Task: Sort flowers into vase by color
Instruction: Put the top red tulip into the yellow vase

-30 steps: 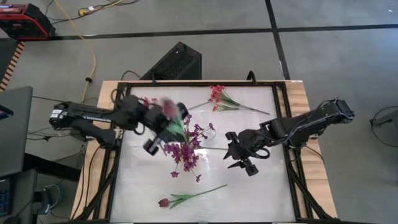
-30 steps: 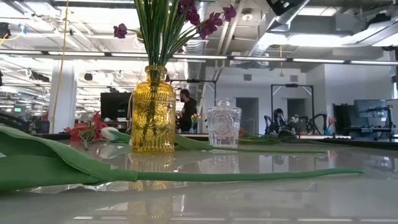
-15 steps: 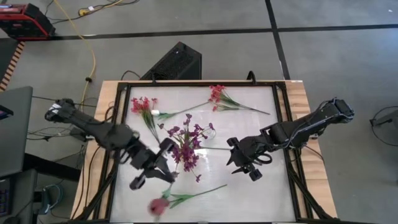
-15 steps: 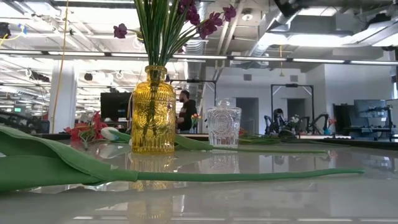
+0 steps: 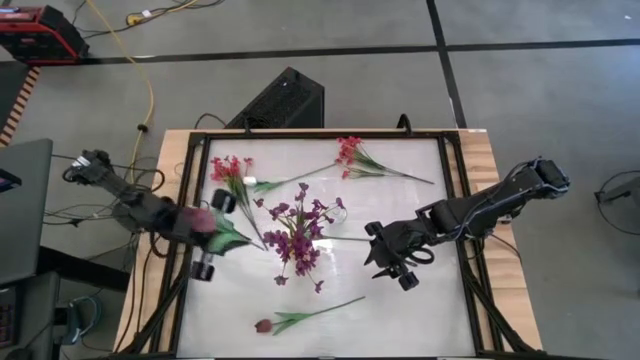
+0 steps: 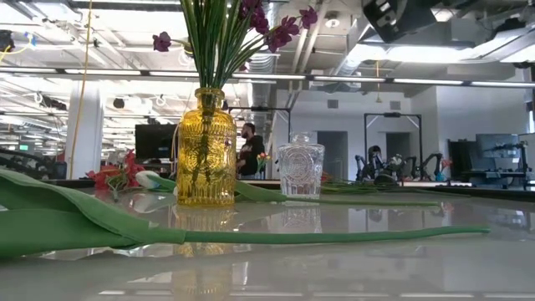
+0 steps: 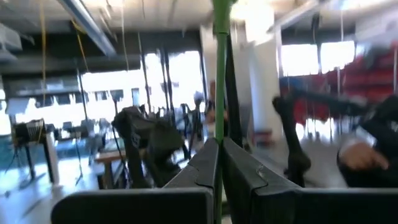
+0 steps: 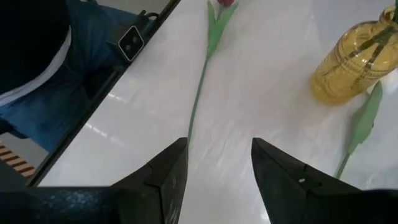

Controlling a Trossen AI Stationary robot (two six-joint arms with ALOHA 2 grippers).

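Meanwhile the left tool [image 5: 207,232] pinched a pink-bloomed flower [image 5: 203,218] by its stem above the surface's [image 5: 400,310] left edge; keeping it upright would help vase entry. The right tool [image 5: 388,258] hovered, half-open and empty.

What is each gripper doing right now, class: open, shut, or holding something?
Left gripper: shut on a flower stem, at the table's left edge.
Right gripper: open, holding nothing, over the table.

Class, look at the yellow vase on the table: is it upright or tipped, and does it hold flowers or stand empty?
Upright and holding flowers. In the low view the yellow vase stands on its base on the table, with green stems and purple flowers rising from its neck.
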